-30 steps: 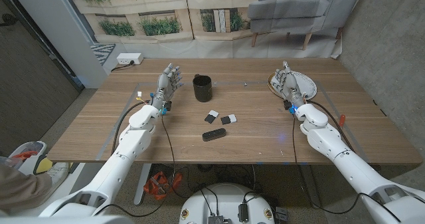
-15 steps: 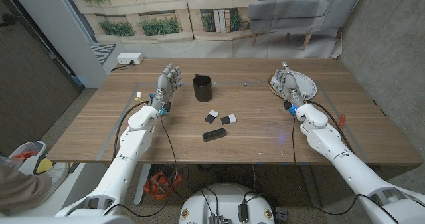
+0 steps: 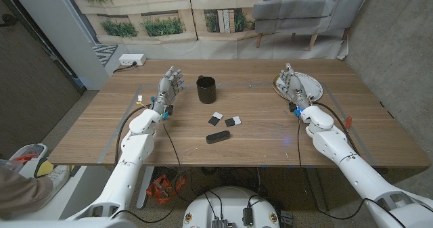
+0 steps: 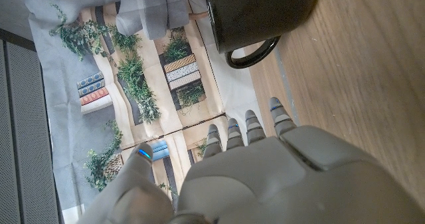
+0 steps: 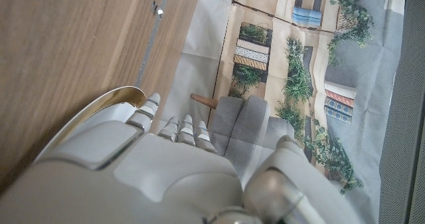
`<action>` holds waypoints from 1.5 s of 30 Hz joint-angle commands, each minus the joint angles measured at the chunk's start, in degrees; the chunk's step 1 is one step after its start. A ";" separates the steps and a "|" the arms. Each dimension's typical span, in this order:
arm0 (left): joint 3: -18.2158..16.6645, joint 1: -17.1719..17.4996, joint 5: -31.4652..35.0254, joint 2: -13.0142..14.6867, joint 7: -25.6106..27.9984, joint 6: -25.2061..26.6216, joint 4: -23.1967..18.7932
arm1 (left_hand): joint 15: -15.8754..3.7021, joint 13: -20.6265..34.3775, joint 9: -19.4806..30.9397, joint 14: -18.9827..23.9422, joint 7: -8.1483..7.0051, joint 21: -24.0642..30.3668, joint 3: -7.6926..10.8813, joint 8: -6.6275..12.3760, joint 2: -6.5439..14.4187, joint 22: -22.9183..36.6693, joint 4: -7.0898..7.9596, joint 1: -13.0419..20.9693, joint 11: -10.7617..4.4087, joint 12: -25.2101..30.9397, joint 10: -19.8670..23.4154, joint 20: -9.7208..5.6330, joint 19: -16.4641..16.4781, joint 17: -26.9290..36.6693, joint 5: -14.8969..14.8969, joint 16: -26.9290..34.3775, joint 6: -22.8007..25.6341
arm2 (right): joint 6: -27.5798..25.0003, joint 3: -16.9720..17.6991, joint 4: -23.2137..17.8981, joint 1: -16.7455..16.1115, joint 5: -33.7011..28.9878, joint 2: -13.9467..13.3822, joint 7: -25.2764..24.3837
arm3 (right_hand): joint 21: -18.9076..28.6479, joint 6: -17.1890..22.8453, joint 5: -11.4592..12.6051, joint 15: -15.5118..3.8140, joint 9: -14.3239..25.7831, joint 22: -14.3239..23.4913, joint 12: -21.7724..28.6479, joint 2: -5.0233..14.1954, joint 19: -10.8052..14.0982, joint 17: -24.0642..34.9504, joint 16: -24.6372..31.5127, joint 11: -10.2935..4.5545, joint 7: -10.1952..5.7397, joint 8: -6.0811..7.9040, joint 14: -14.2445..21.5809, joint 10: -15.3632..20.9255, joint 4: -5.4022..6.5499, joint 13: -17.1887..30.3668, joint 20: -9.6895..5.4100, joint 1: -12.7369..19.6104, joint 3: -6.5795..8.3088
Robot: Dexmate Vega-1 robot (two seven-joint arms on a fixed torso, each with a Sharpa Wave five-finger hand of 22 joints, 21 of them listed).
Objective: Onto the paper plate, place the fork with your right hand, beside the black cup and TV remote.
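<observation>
Fork cannot be made out, perhaps hidden under the open, empty right hand (image 3: pixel 291 82) poised over the paper plate (image 3: pixel 312 87), well apart from the black cup (image 3: pixel 206 90) and TV remote (image 3: pixel 218 137).

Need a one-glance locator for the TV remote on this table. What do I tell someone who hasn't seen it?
On the wooden table, start at the black cup at the far middle and come toward the robot, past two small black-and-white squares. The TV remote lies nearest the front edge: a slim, all-black bar lying flat.
</observation>
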 commanded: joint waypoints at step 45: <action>-1.74 0.06 2.24 0.26 -2.89 1.99 -1.05 | 0.40 0.33 0.13 0.17 -0.16 -1.60 0.00 0.14 0.51 0.25 -0.50 -0.02 0.25 0.36 0.71 0.04 0.73 0.16 0.16 0.37 0.62 | -1.47 -3.26 -4.85 -0.41 -6.65 -5.16 -8.13 | 0.20 4.31 -1.04 -2.15 0.33 0.22 0.88 1.39 1.01 -0.11 0.39 -0.67 -0.76 1.19 0.72 4.55 -2.74 0.18 -0.32 4.15 1.61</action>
